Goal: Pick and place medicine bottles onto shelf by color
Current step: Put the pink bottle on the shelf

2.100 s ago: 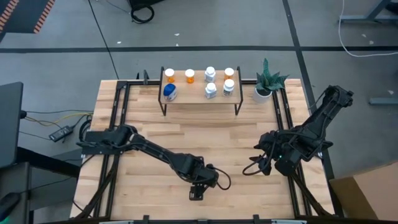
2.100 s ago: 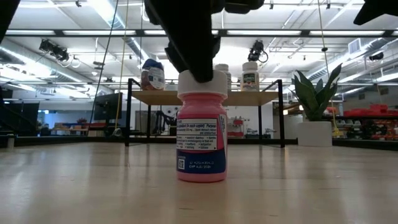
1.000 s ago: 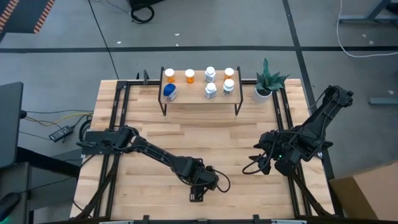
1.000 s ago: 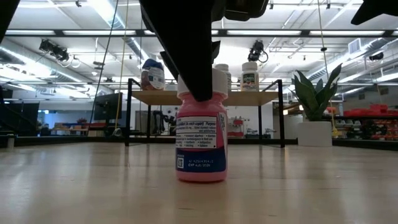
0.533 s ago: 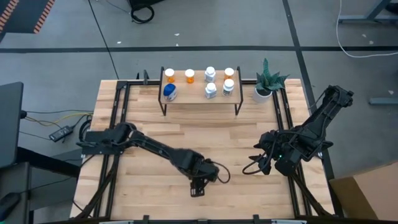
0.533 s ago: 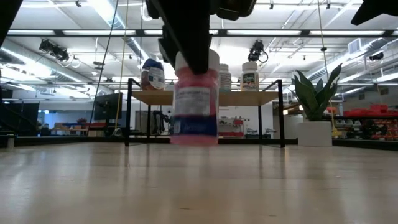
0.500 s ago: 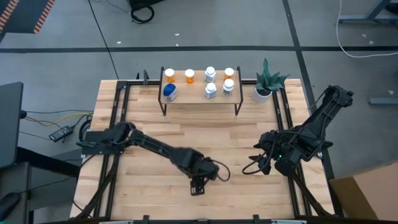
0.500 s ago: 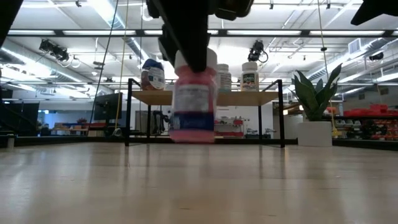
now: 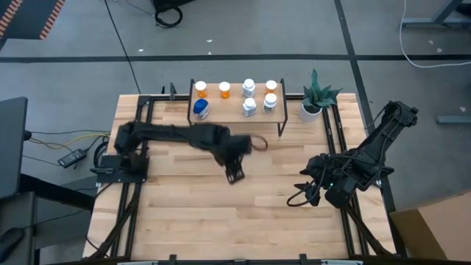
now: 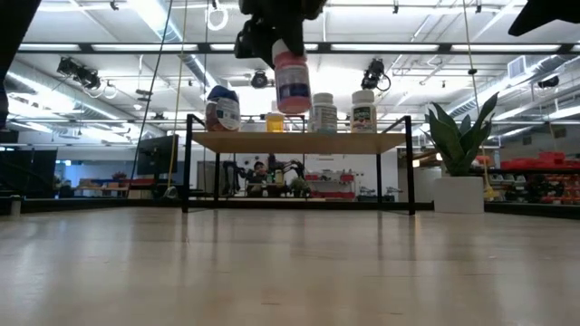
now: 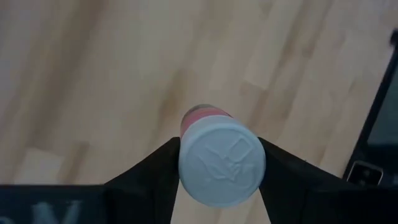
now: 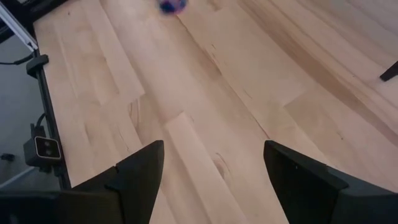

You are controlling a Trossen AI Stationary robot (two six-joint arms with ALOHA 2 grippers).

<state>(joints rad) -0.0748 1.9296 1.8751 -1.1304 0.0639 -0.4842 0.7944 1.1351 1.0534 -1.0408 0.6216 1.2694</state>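
Left gripper (image 11: 221, 163) clamps a pink bottle (image 10: 292, 81) by its white cap, aloft over mid-table, just near of the shelf (image 9: 221, 116). Right gripper (image 12: 214, 180) hangs open over the table's right side.

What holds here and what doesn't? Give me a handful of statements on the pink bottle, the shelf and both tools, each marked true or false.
1. The left tool is shut on the pink bottle by its white cap. True.
2. The pink bottle stands on the table. False: it hangs in the air, above shelf height.
3. The right tool holds a bottle. False: it is open and empty, waiting at the table's right side.
4. A blue bottle sits at the left end of the shelf. True.
5. The potted plant stands on the shelf. False: it stands on the table, right of the shelf.
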